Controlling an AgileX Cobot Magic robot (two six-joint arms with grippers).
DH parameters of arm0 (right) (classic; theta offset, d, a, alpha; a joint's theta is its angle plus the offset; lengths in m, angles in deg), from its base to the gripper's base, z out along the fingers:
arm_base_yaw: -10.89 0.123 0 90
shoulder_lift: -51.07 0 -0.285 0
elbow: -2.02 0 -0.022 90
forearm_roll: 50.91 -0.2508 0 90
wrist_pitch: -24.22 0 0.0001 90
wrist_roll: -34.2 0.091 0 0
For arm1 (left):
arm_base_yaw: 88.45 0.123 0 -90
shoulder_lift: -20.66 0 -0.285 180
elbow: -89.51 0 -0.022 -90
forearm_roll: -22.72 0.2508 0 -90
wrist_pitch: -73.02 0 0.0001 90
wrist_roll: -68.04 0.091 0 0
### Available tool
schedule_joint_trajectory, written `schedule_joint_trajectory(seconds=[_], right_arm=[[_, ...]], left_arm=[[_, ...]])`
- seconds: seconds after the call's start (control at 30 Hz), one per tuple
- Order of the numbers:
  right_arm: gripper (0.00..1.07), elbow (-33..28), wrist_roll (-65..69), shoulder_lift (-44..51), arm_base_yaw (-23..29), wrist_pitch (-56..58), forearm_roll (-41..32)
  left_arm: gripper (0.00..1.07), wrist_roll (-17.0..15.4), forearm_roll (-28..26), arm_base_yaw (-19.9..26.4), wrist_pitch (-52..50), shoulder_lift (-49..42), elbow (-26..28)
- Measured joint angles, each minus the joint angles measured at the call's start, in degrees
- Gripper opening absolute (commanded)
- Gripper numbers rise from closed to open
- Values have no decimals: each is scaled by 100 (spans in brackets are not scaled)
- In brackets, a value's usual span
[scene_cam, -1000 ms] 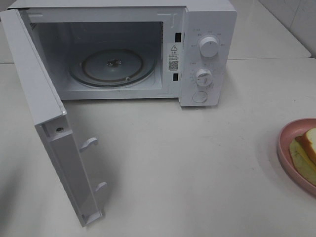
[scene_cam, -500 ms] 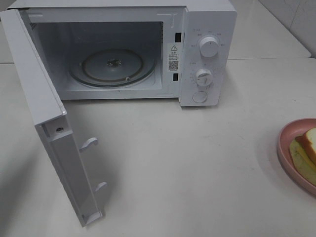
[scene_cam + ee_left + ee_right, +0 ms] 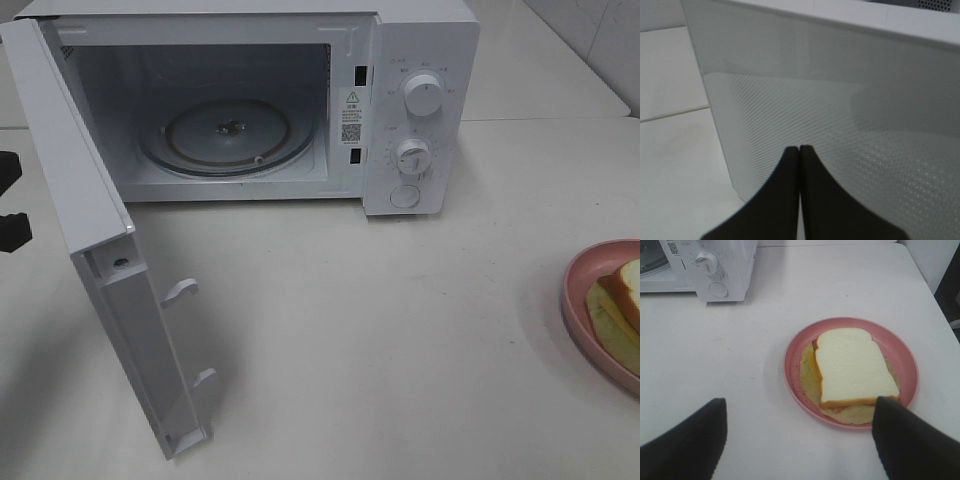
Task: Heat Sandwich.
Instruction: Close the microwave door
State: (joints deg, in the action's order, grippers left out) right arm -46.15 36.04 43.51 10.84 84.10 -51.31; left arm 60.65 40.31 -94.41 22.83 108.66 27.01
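Sandwich [image 3: 850, 367] is the last thing met in a left-to-right sweep, so notes are running that way. At the far left edge of the high view a dark shape, the left gripper [image 3: 10, 205], is now showing beside the outer face of the microwave door [image 3: 70, 170]; half a second ago that edge was bare. Its wrist view is showing the fingertips [image 3: 790, 165] pressed together with nothing between them, close to the door's dotted panel; touching or just short, cannot tell. The door is standing wide open, the cavity is exposed, and the glass turntable [image 3: 228, 135] is lying bare inside. Moving right, the control knobs [image 3: 424, 93] are sitting untouched. At the far right the pink plate [image 3: 575, 300] is resting on the white table [image 3: 400, 320], well apart from the oven, with the sandwich lying flat on it. The right gripper [image 3: 800, 435] is hovering over the plate's near rim, jaws spread wide and holding nothing. Judgement: the opening step looks done, the left arm is probably about to push the door shut, and the plate is staying on the table.
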Motion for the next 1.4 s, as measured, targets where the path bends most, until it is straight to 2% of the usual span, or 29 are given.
schedule_joint_trajectory(seconds=[0.13, 0.3, 0.57, 0.7, 0.77, 0.83, 0.9, 0.97, 1.03, 1.27, 1.4], right_arm=[[76, 0, 0, 0, 0, 0, 0], [76, 0, 0, 0, 0, 0, 0], [76, 0, 0, 0, 0, 0, 0], [76, 0, 0, 0, 0, 0, 0], [76, 0, 0, 0, 0, 0, 0], [76, 0, 0, 0, 0, 0, 0], [76, 0, 0, 0, 0, 0, 0], [76, 0, 0, 0, 0, 0, 0], [76, 0, 0, 0, 0, 0, 0], [76, 0, 0, 0, 0, 0, 0], [76, 0, 0, 0, 0, 0, 0]], left_arm=[[0, -11, -17, -275, -17, 258, 138], [0, 29, -401, -659, -80, 550, 309], [0, 126, -613, -1129, -138, 865, 647], [0, 172, -957, -1387, -138, 1054, 842], [0, 367, -1381, -1662, -138, 1186, 985], [0, 441, -1501, -1748, -138, 1232, 1049], [0, 739, -1937, -2045, -138, 1375, 1249], [0, 796, -2091, -2137, -138, 1438, 1329], [0, 980, -2475, -2366, -138, 1621, 1553], [0, 1226, -3019, -2710, -132, 1988, 2040], [0, 1490, -3380, -2939, 92, 2269, 2573]])
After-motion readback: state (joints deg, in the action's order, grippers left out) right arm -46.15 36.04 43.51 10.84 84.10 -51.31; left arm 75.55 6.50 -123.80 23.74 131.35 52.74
